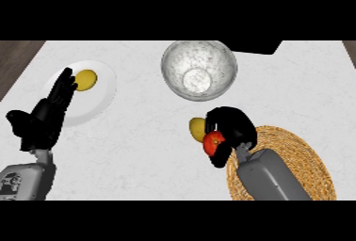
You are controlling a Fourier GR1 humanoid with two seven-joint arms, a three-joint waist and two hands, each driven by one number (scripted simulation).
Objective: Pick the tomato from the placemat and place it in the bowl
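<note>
The red tomato (213, 142) is held in my right hand (233, 128), whose fingers curl round it, at the left edge of the round woven placemat (299, 157). A yellow object (198, 127) shows just left of that hand, touching or close to the tomato. The silvery bowl (199, 69) stands at the back, up and left of the hand, with nothing in it. My left hand (43, 117) rests open at the left, fingers pointing up over a white plate (97, 101).
A yellow fruit (85, 80) lies on the white plate near my left fingertips. A dark object (254, 45) sits at the counter's back edge, right of the bowl. Wooden floor shows past the counter's left and right corners.
</note>
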